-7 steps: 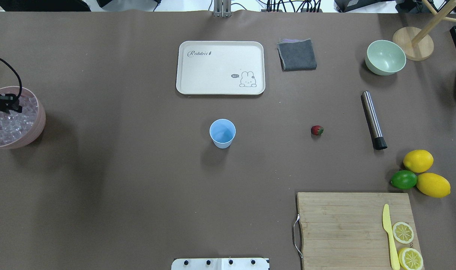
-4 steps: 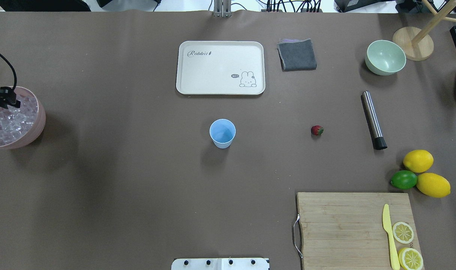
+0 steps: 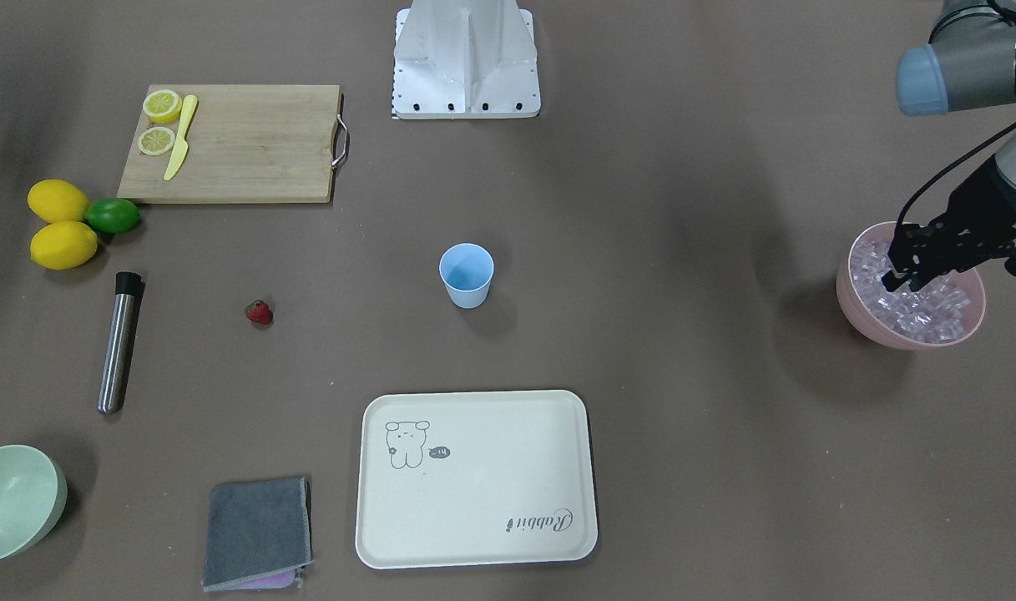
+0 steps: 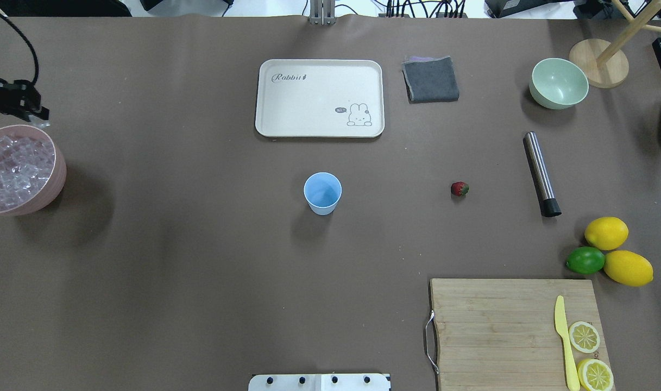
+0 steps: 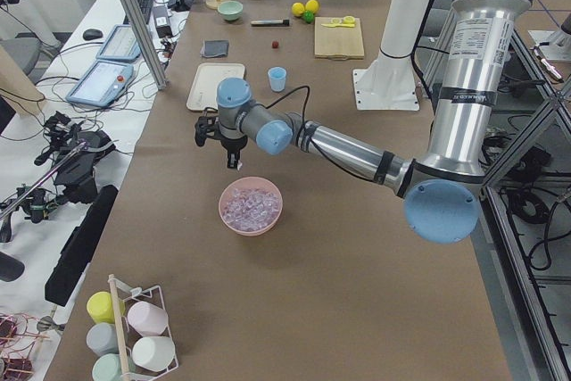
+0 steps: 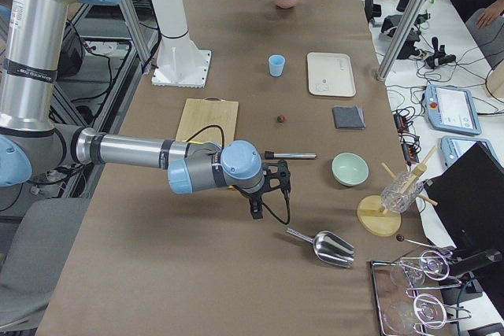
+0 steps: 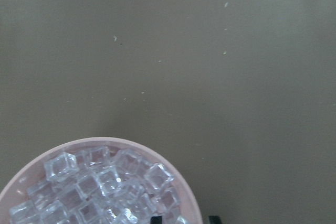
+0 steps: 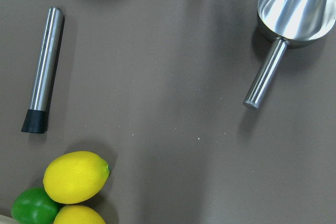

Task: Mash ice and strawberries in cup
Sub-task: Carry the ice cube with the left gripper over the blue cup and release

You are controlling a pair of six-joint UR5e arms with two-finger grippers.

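Two arms working opposite ends | left jaws hang over rim of pink bowl (image 3: 856,310) holding ice (image 3: 933,305), carrying a cube away; closed on the cube | right jaws near scoop (image 6: 331,249), cannot tell | cup (image 3: 466,275) mid-worktop, reachable by both, looks empty | strawberry (image 3: 260,313) apart from it on worktop

left arm (image 5: 348,151): silver tubes, pale blue round joint caps, printed label on the upright tube | right arm (image 6: 126,149): same silver and blue | left gripper (image 5: 234,164), right gripper (image 6: 256,213): black, thin black cable looped at each wrist | base (image 3: 466,58): white pedestal, row of dark screws
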